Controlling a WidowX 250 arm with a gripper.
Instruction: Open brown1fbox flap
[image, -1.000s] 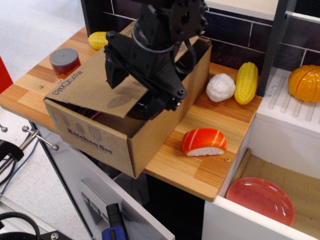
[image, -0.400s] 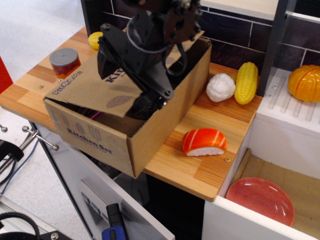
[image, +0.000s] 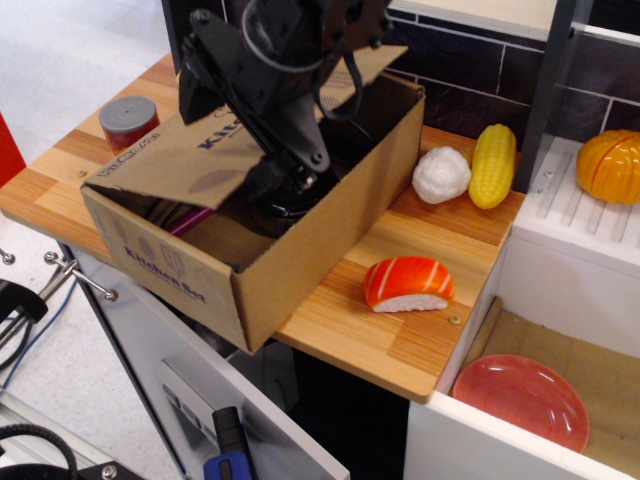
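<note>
The brown1fbox (image: 170, 275) sits on the left of the wooden counter, its blue "Kitchen Set" side facing front and its front corner hanging over the counter edge. Its wide flap (image: 165, 160), printed with blue "Kit" letters and a grey oval, slopes half raised over the box's left side. My black gripper (image: 283, 187) reaches down into the box, pressed against the flap's free edge. Its fingertips are lost against a dark round object inside the box, so I cannot tell if they are open. The flap's far end stands up at the back.
A grey-lidded can (image: 128, 118) stands left of the box. To the right lie a white cauliflower (image: 441, 174), a corn cob (image: 493, 165) and a salmon sushi (image: 408, 284). An orange pumpkin (image: 610, 165) sits on the white rack, and a red plate (image: 525, 398) lies lower right.
My gripper has moved left and up along the flap's edge, lifting the flap a little. The box has shifted slightly left, and my gripper now hides the yellow corn behind it.
</note>
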